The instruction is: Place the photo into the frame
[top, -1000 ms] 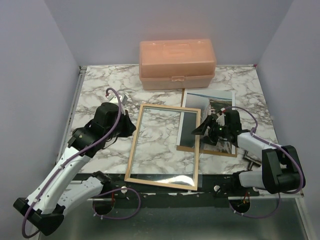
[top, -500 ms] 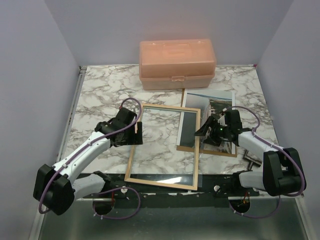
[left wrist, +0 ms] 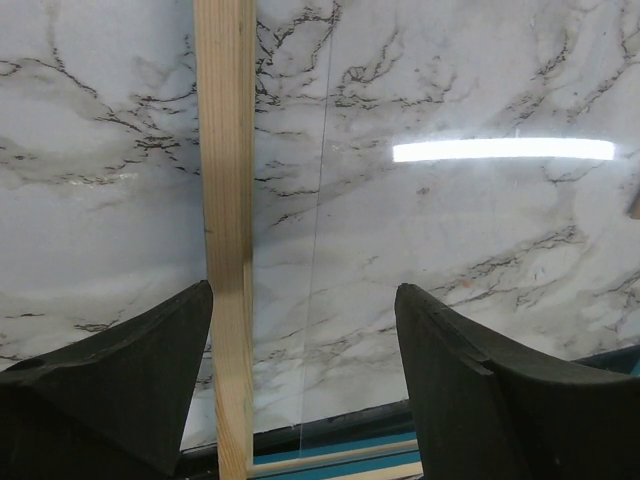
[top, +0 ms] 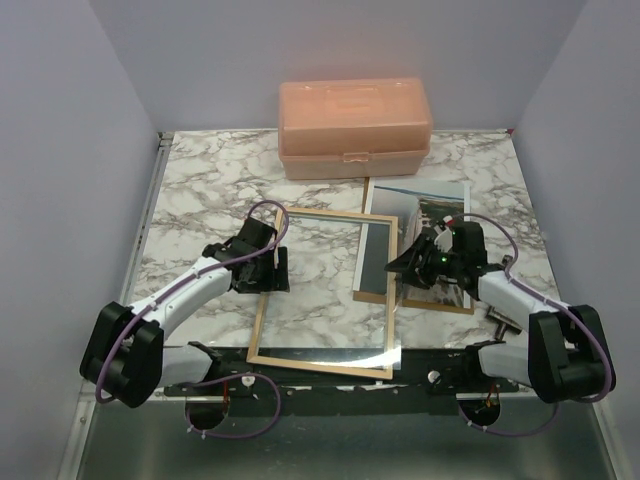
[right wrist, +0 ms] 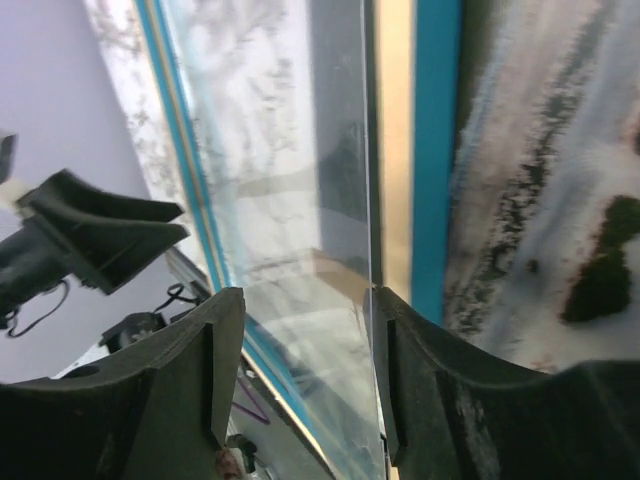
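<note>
The frame [top: 340, 214] lies flat mid-table with its light wood side up. Its right rim overlaps the photo [top: 430, 215], a grey scene print that lies on a brown backing board [top: 375, 297]. My left gripper [top: 275, 268] is open over the frame's left rim. In the left wrist view that wooden rim [left wrist: 225, 180] runs between the fingers, close to the left one, and the gripper [left wrist: 305, 320] touches nothing. My right gripper [top: 400, 265] sits at the frame's right rim with its jaws apart. The right wrist view shows the pane's edge between them and the blue-and-wood rim [right wrist: 395, 150] beside the right finger [right wrist: 420, 400].
A peach plastic box [top: 355, 125] stands at the back centre. The marble table ends at a black rail [top: 320, 385] just below the frame's near rim. Purple walls close in left, right and behind. A small metal part [top: 500, 322] lies near the right arm.
My left arm came down over the frame's left rim and its jaws opened. My right gripper stayed at the right rim and its jaws narrowed a little.
</note>
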You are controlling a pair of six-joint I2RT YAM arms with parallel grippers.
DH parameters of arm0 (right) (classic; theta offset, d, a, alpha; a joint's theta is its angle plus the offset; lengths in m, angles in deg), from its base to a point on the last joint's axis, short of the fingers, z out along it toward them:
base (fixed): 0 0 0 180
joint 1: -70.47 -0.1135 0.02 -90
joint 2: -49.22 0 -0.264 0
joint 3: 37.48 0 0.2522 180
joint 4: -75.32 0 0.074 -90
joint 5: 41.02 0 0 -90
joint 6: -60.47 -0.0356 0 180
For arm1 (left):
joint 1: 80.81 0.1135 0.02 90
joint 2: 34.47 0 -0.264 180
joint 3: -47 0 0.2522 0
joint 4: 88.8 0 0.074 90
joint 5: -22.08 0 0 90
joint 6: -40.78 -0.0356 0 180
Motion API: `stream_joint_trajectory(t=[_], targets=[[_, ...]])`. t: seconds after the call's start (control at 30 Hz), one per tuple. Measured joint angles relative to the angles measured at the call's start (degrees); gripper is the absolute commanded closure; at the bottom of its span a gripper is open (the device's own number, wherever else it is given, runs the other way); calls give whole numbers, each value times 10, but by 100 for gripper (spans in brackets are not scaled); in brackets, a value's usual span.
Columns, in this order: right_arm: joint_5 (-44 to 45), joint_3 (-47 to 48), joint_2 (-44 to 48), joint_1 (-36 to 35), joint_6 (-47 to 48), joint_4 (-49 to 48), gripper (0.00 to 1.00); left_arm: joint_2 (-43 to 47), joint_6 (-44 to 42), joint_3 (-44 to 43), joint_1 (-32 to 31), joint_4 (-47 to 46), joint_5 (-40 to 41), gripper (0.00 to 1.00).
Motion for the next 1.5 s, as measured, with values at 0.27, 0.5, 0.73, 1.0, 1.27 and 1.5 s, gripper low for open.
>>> stream_joint_trajectory(t=[0.27,0.5,0.73,1.0,1.27,1.5], targets=[[-35,0,56,0,-31,-35,45,-16,3,13,6,-15,-2,26],[-63,-21,10,0,-61,-125,44,-24,4,19,7,-24,-9,27],[-72,-54,-45,0,-83,-183,43,-48,5,24,10,-42,-20,28],[-74,-60,-84,-27,-104,-250,44,-50,4,28,10,-49,-28,28],[-72,-63,-108,-52,-121,-290,59,-50,4,30,11,-59,-39,28],[-60,-59,-102,-59,-116,-270,79,-41,5,37,11,-68,-48,23]])
